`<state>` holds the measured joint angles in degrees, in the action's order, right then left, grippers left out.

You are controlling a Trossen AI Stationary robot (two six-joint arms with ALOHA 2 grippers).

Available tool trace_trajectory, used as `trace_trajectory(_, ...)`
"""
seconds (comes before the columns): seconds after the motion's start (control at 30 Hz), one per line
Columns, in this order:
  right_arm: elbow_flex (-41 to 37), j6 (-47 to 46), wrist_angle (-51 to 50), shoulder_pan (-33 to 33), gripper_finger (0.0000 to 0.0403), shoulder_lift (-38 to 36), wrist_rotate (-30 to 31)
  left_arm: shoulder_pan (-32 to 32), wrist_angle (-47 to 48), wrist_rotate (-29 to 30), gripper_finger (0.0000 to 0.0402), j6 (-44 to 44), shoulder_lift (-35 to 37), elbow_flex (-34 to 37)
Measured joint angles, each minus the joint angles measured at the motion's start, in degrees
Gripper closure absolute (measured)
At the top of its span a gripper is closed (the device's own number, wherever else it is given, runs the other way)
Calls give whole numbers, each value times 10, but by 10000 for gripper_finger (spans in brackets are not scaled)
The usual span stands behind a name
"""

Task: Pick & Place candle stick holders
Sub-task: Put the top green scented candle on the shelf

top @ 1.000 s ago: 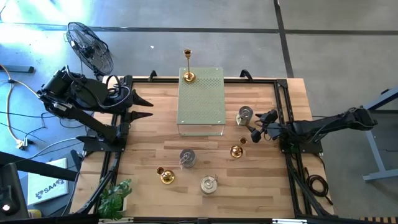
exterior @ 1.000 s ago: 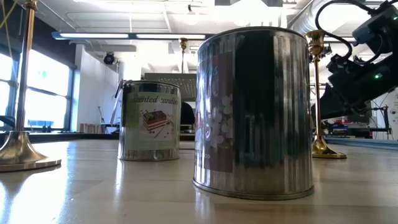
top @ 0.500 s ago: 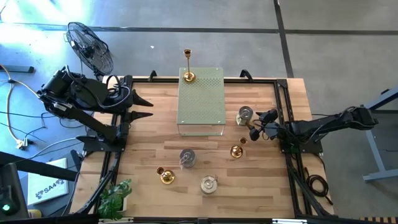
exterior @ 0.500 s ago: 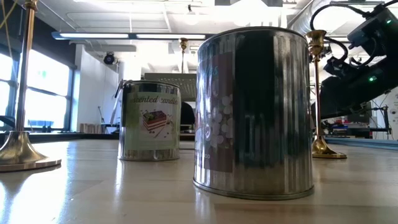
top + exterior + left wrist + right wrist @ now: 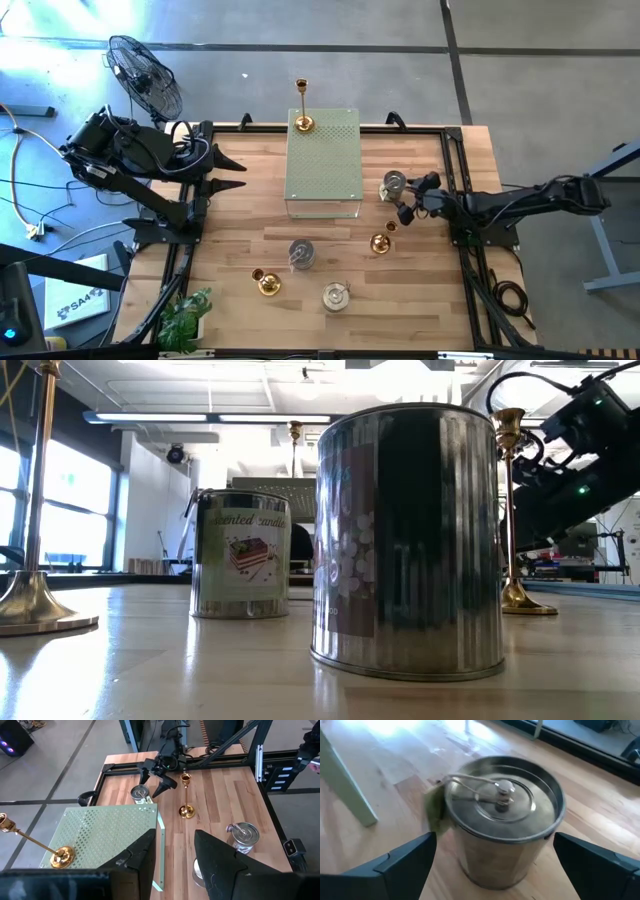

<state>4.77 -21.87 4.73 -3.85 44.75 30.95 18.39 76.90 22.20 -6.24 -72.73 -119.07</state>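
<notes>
Right tool (image 5: 404, 197) at approx 3 o'clock on the worktop (image 5: 240, 230), fingers spread wide, released, nothing gripped; it sits level with the silver holder (image 5: 394, 184) nearest the box, one finger each side of it in the wrist view, no contact seen. That holder (image 5: 502, 840) stands upright, lid and wire loop on top, just right of the green box (image 5: 323, 163). Left tool (image 5: 228, 172) parked at approx 9 o'clock over the worktop edge, fingers partly apart, holding nothing. One gold holder (image 5: 302, 110) stands on the box top at 12 o'clock, stem pointing up. Second gold holder (image 5: 380, 241) upright, just near-side of the right tool. Third gold holder (image 5: 265, 283) at approx 7 o'clock. Two more silver holders: one (image 5: 301, 253) near centre at 6 o'clock, one (image 5: 336, 296) by the near edge. All holders well apart from each other. Fan (image 5: 145, 75) on the floor beyond the left arm.
</notes>
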Motion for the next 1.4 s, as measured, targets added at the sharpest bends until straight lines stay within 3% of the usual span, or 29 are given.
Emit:
trace_trajectory(0.33, 0, -2, 36, -37, 6, 46, -75, 0, 0, 0, 270, 5, 0, 0)
trace_trajectory(1.4, 0, 29, 179, -75, 8, 150, -125, 0, 12, -1, 270, 0, -2, 0)
